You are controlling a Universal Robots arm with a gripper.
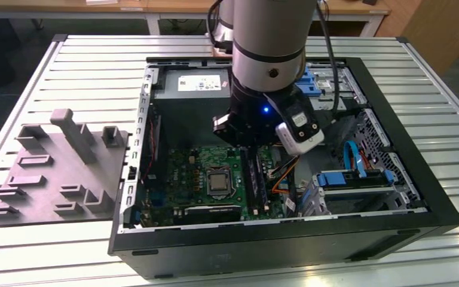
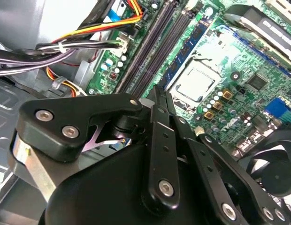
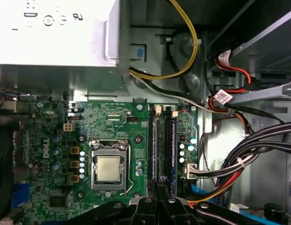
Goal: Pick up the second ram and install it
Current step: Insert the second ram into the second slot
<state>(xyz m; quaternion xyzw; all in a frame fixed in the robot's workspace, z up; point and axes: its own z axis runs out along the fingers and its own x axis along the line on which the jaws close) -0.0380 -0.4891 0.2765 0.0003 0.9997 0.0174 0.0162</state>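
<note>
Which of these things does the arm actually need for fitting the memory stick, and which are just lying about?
In the job:
- gripper, over the memory slots
- blue ram stick sitting in those slots
- motherboard

Just there:
- grey holder tray beside the case
- power supply
- blue drive brackets
- cable bundles
- processor

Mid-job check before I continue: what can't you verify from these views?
- Whether the end effector holds the second ram: second wrist view, its own linkage covers the tip.
- One end of the memory slots: first wrist view, behind the end effector.
- Part of the slots: exterior view, behind the arm.
</note>
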